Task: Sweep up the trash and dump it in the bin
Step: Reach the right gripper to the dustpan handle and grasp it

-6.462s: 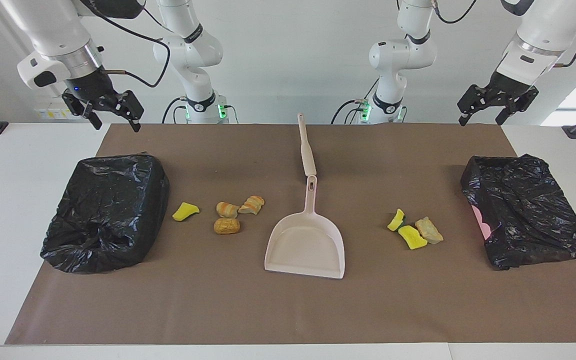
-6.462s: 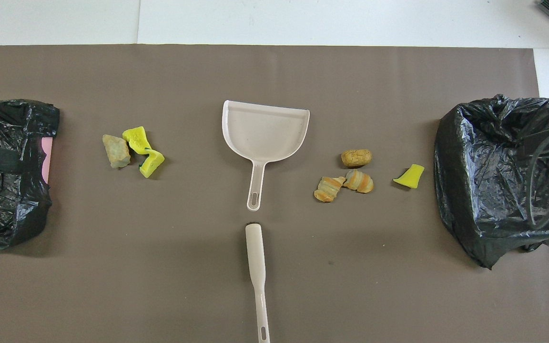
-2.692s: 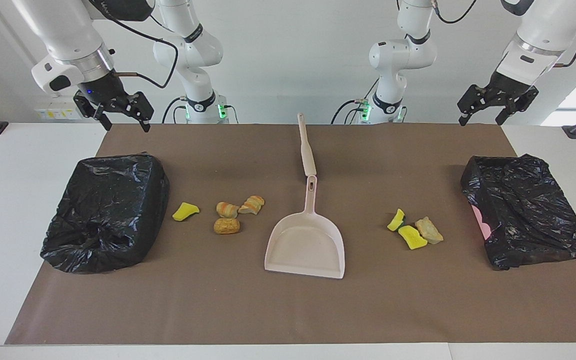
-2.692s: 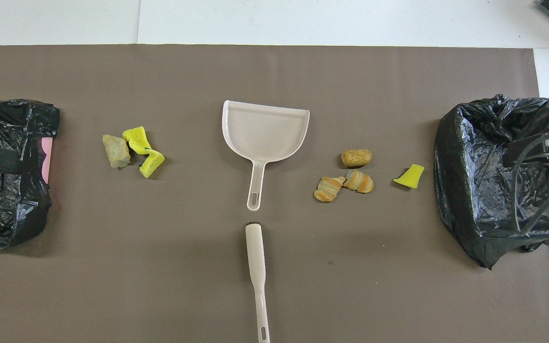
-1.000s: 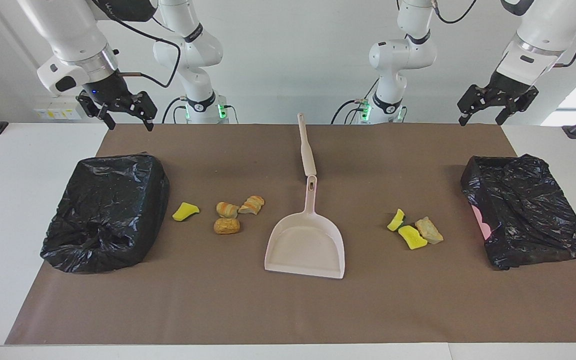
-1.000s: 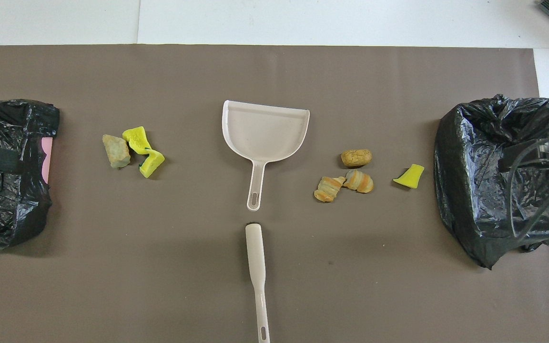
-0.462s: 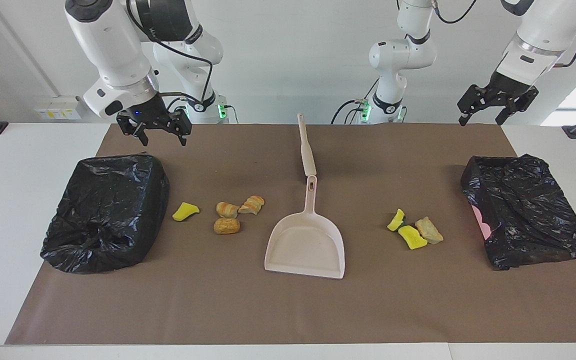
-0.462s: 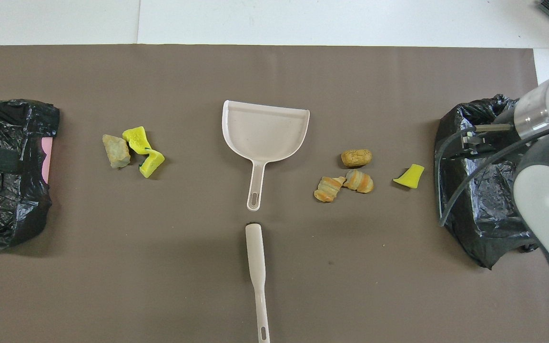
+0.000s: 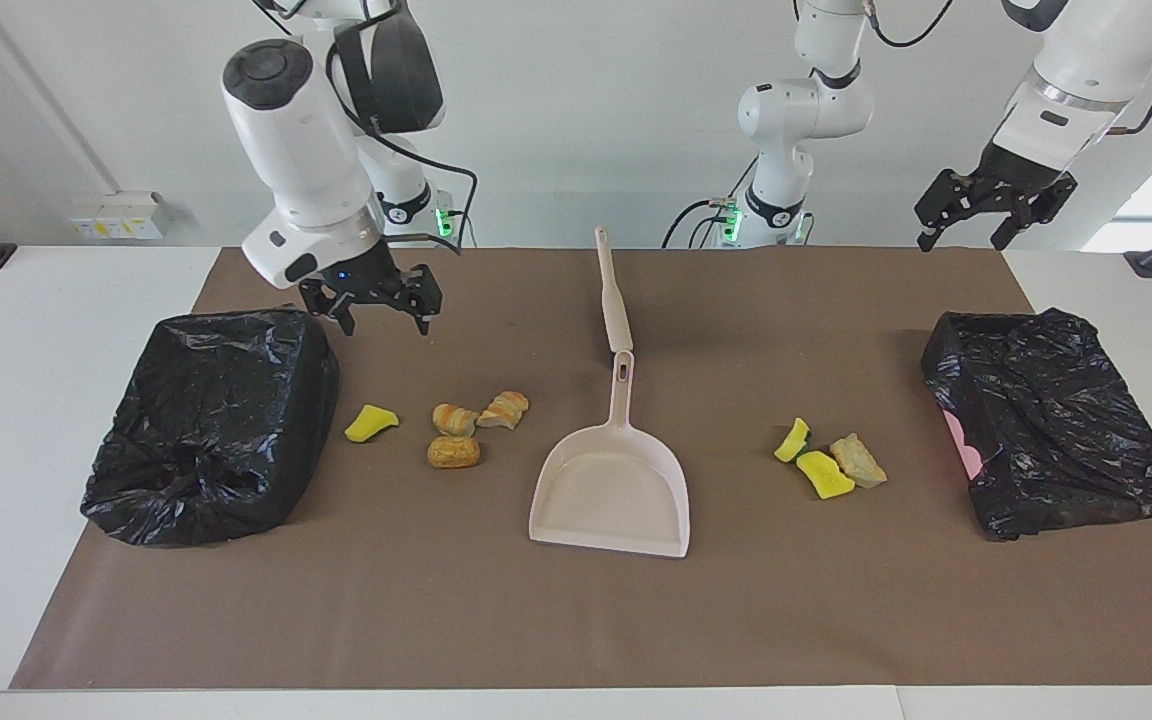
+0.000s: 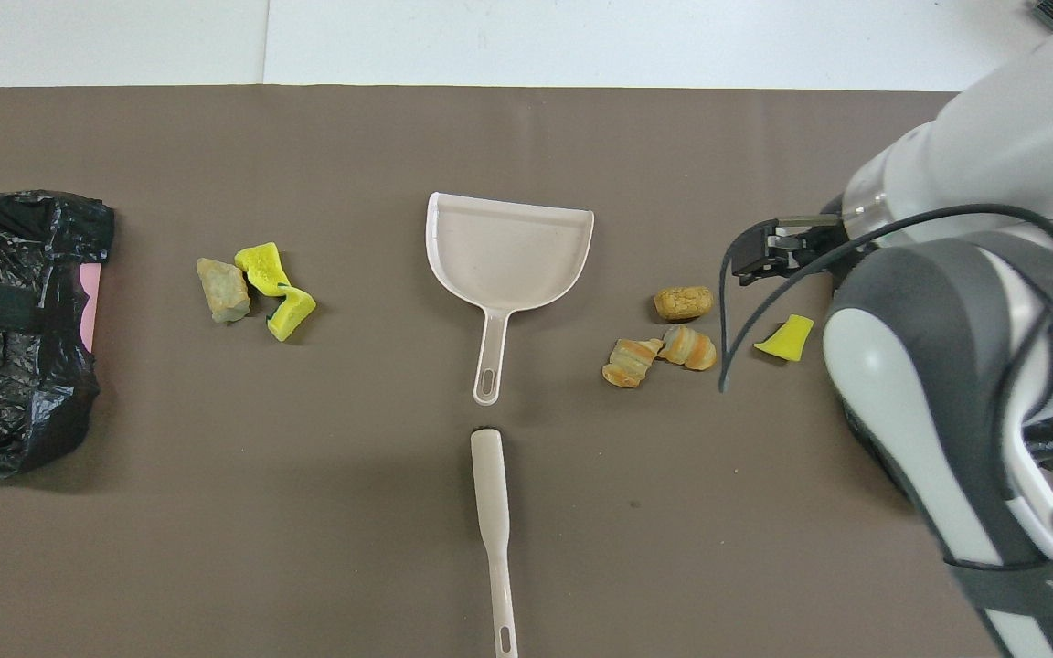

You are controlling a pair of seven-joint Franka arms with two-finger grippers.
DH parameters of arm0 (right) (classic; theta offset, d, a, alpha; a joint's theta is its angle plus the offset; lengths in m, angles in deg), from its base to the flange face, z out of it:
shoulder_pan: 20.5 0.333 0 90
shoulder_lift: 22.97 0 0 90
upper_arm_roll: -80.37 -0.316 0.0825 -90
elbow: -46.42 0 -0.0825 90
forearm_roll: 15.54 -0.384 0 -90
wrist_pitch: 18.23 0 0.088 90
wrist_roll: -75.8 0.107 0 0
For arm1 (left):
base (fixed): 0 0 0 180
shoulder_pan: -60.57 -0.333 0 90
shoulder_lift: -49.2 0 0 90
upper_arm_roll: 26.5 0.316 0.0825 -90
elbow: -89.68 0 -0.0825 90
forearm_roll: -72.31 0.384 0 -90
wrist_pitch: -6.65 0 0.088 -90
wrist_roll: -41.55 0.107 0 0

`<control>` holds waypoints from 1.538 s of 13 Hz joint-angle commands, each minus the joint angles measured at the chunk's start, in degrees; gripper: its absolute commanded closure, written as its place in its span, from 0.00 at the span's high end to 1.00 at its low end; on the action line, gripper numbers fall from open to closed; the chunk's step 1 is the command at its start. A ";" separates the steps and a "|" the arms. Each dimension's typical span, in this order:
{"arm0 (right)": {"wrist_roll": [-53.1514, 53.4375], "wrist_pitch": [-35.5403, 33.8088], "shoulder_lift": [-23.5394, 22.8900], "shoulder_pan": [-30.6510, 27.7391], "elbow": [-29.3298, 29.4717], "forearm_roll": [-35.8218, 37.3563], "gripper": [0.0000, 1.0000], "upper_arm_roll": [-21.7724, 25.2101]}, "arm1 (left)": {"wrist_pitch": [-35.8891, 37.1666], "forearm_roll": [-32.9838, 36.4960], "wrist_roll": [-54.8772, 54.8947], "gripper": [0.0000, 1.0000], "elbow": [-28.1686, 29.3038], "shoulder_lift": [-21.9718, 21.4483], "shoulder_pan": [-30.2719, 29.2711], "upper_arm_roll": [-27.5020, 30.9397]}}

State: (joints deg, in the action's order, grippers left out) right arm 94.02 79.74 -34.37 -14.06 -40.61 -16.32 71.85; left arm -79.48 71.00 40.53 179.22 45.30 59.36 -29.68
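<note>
On a brown-papered tabletop [image 9: 576,620], trash [image 9: 454,452] lies either side of the dustpan [image 9: 611,495]; the right gripper [image 9: 381,305], jaws released, has swung toward it, sweeping not yet begun; the left gripper [image 9: 994,215] waits, jaws released.

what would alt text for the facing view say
A beige plastic dustpan lies mid-mat with a beige brush at its handle; yellow sponge and orange-tan bread-like scraps lie to either side, and a black-bagged bin stands at each end. The right gripper hangs open over the mat by one bin; the left gripper waits open.
</note>
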 commanded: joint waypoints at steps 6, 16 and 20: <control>19.38 13.19 -11.08 11.65 1.86 0.26 1.00 -0.18 | -0.44 0.08 0.14 1.00 0.54 -0.67 -0.55 -0.34; 31.62 21.64 -19.97 22.03 1.43 7.99 1.00 -0.18 | -0.52 0.08 0.14 1.00 0.54 -0.67 -0.55 -0.34; 31.79 22.53 -19.88 23.26 0.20 9.13 0.91 -0.18 | -0.52 0.08 0.14 1.00 0.54 -0.67 -0.55 -0.34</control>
State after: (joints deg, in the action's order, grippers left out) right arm 124.40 101.71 -53.87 8.99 -40.33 -9.13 71.81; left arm -79.48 71.00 40.53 179.22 45.30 59.36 -29.68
